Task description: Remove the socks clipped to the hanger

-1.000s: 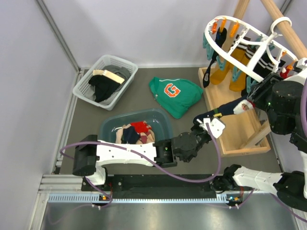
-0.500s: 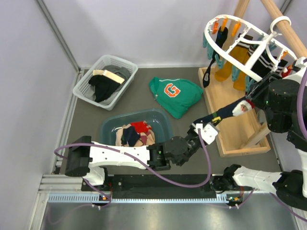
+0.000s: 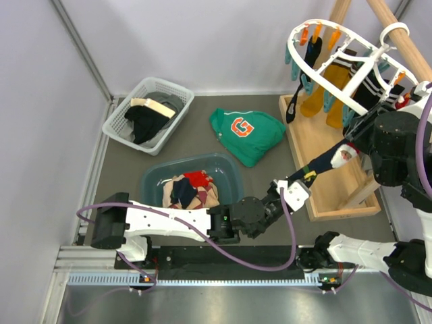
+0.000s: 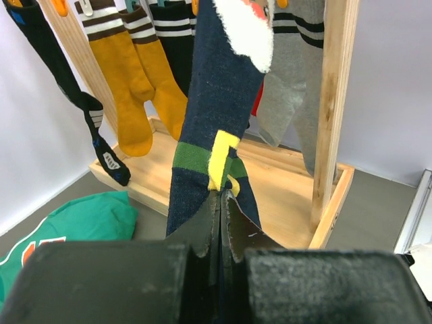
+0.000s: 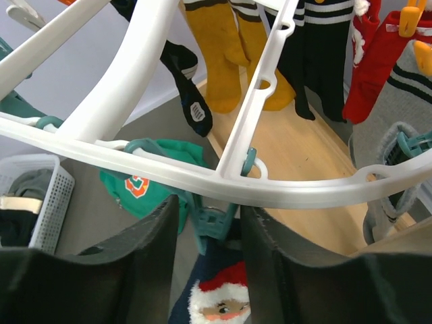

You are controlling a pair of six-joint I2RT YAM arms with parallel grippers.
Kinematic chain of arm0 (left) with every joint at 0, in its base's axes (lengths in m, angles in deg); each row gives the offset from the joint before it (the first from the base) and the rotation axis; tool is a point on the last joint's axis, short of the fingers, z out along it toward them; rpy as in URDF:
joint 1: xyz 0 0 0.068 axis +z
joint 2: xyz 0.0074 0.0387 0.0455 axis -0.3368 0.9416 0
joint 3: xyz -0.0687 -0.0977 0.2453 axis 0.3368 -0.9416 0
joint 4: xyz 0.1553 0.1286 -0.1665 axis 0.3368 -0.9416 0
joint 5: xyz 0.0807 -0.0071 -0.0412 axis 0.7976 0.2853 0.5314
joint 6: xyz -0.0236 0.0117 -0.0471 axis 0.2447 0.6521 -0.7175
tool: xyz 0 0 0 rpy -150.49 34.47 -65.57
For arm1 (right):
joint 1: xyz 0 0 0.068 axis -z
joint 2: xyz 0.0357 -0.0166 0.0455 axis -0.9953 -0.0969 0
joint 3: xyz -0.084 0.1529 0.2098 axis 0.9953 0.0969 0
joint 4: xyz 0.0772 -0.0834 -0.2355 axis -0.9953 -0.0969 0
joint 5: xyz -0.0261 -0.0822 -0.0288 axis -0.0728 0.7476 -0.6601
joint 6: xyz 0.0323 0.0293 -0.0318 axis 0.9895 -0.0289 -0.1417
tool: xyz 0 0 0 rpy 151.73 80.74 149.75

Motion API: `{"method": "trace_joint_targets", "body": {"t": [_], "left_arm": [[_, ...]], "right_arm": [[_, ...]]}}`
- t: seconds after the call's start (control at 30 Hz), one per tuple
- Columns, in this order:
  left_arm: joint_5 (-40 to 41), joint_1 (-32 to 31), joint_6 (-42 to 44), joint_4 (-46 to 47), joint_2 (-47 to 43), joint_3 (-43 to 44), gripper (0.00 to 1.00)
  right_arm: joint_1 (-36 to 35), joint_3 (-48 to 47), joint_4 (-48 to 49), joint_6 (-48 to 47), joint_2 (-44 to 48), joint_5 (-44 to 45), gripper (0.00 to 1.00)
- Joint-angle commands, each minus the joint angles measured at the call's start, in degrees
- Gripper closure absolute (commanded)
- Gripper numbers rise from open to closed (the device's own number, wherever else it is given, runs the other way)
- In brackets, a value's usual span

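Observation:
The white oval hanger (image 3: 335, 96) hangs from the wooden pole, with socks clipped to it: mustard (image 3: 313, 101), black (image 3: 294, 102), striped, red (image 5: 371, 74) and grey (image 4: 297, 101). A navy Santa sock (image 3: 325, 159) stretches taut from a teal clip (image 5: 216, 217) down to my left gripper (image 3: 302, 177). The left gripper (image 4: 221, 202) is shut on that sock's lower end (image 4: 216, 101). My right gripper (image 5: 209, 223) is open, with one finger on either side of the teal clip under the hanger's rim (image 5: 135, 88); the Santa face (image 5: 219, 300) shows below.
A teal tub (image 3: 233, 172) holding several socks sits on the floor at centre. A green sweatshirt (image 3: 246, 131) lies behind it and a white mesh basket (image 3: 121, 116) stands at the back left. The wooden stand's tray base (image 3: 337, 199) and poles (image 3: 398, 34) are at the right.
My left gripper has drawn the sock's end level toward the near edge, and the sock is taut. The right gripper has stayed at the clip.

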Motion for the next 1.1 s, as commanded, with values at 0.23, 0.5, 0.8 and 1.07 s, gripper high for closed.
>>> {"method": "trace_joint_targets", "body": {"t": [0.23,0.5,0.8,1.07], "left_arm": [[0.31,-1.11,0.66,2.90,-1.27,0.31,1.00],[1.01,-1.38,1.28,3.17,-1.44,0.23,1.00],[1.89,-1.46,1.54,3.52,-1.97,-0.12,1.00],[4.43,-1.46,2.07,3.95,-2.06,-1.53,1.00]], "right_arm": [[-0.50,0.09,-10.05,1.99,-0.29,1.46,0.57],[-0.41,0.88,-10.57,2.16,-0.20,3.22,0.60],[-0.50,2.38,-9.35,2.08,0.50,4.45,0.87],[-0.50,3.34,-7.41,0.93,1.38,5.68,1.00]]}}
